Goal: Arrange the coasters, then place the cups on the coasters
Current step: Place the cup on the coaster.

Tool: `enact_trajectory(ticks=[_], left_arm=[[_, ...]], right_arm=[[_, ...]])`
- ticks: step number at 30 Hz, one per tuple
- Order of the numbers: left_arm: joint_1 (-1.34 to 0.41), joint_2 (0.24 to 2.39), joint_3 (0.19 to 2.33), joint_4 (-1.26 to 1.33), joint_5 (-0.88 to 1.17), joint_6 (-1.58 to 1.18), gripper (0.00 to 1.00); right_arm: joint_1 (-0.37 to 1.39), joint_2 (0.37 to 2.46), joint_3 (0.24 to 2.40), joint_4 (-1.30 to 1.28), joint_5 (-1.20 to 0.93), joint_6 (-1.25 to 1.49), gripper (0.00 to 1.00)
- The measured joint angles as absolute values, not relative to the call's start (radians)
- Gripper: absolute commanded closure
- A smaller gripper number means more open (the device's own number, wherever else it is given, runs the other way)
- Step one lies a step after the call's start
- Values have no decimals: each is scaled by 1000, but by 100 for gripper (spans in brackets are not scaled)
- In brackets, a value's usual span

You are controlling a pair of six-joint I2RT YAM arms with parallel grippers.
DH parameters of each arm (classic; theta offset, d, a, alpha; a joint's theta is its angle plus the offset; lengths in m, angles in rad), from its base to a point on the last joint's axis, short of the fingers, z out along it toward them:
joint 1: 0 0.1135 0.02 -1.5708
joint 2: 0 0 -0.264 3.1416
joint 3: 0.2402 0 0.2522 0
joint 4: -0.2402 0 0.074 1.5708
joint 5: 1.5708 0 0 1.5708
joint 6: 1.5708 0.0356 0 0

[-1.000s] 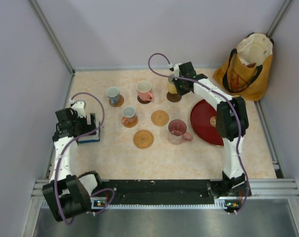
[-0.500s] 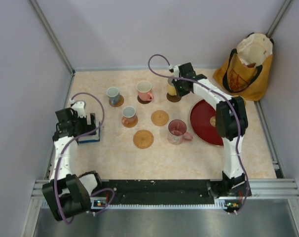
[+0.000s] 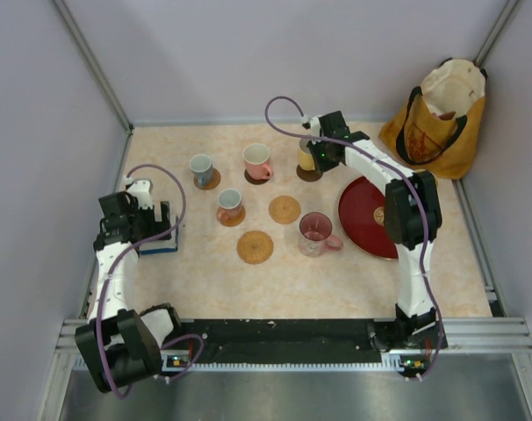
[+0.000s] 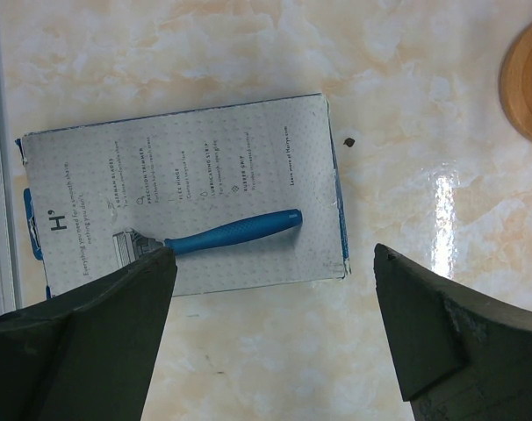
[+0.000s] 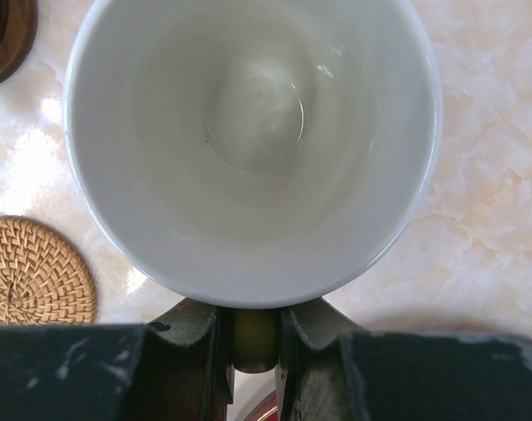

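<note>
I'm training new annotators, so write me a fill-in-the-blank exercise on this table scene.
1. The right gripper is shut on the ____ of the pale yellow cup.
2. The left gripper hangs open above a box picturing a blue ____.
3. ____ woven coasters carry no cup.

Missing words: handle; razor; two.

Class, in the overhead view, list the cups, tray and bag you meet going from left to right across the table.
Far-left small cup → nearer small cup → pink cup → red tray → yellow-orange bag. Yellow cup and rose cup overlap, omitted.
</note>
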State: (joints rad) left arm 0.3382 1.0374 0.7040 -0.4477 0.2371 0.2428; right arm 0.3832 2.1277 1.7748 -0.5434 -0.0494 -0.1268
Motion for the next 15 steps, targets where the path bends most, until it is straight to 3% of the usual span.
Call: enact_trajectory(ticks=[15], left_arm=[[338,1039,704,-447,237,243,2]], right_arm=[[383,2128,1765,-548,-48,-128,100]])
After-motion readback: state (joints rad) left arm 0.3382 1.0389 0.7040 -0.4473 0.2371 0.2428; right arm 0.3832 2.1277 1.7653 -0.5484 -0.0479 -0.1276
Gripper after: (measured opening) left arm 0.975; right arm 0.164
